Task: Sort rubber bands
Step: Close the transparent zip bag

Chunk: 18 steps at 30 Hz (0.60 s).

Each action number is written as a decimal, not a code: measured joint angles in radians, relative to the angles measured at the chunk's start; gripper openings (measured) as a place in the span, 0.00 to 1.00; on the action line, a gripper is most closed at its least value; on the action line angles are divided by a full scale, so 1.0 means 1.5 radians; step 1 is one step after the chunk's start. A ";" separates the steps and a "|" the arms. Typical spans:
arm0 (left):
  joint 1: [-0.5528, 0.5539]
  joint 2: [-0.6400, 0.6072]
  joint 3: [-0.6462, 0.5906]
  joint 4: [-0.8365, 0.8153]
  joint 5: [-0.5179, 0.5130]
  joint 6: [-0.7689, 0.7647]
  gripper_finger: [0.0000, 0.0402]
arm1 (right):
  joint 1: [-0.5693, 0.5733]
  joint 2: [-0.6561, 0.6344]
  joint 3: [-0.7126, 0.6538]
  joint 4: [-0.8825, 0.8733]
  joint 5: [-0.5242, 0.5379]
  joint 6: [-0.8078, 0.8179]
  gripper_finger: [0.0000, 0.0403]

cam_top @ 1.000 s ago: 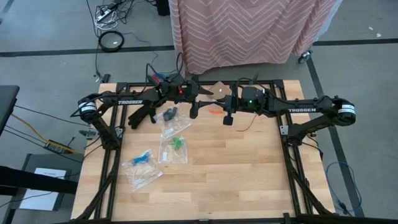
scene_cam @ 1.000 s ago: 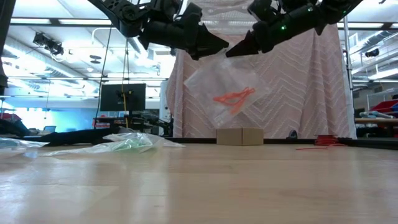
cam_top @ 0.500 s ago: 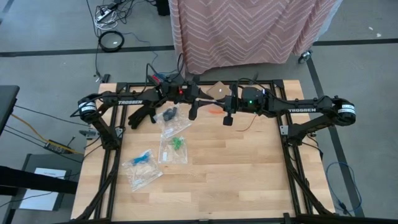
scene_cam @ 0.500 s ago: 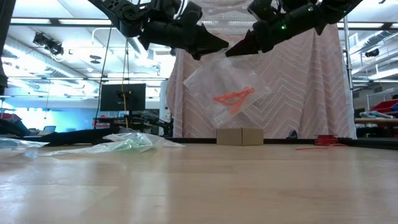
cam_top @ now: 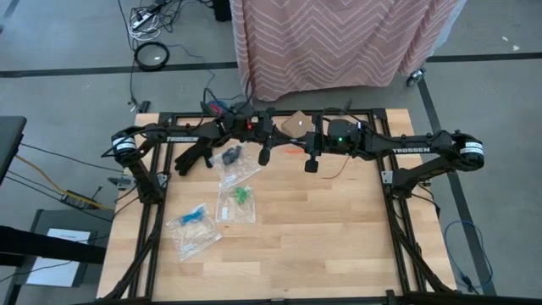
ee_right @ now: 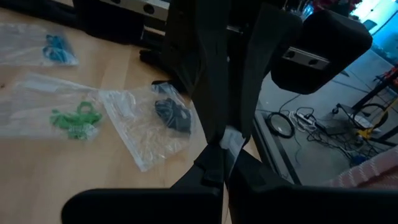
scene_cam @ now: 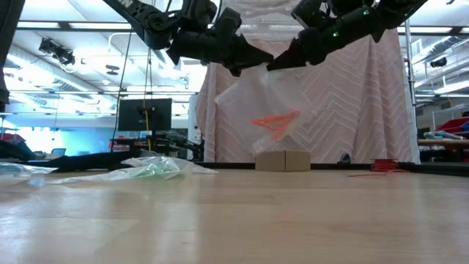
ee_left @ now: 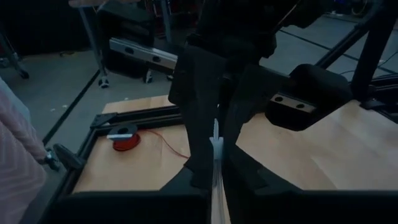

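**Two pincers hold one bag aloft**

Nearest, at 7 o'clock on the wooden surface (cam_top: 322, 237), lies a clear bag with blue rubber bands (cam_top: 195, 215). Farther in, a bag with green rubber bands (cam_top: 241, 196), then one with black rubber bands (cam_top: 229, 156). At 12 o'clock, above the far edge, the left pincer (scene_cam: 253, 59) and the right pincer (scene_cam: 277, 61) meet, each pressed together on the top edge of a clear zip bag (scene_cam: 258, 110) hanging clear of the surface, orange rubber bands (scene_cam: 275, 122) inside it.
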 joint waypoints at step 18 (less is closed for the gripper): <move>0.011 -0.005 0.002 -0.077 -0.030 -0.041 0.03 | 0.014 0.001 0.000 -0.012 0.042 -0.005 0.00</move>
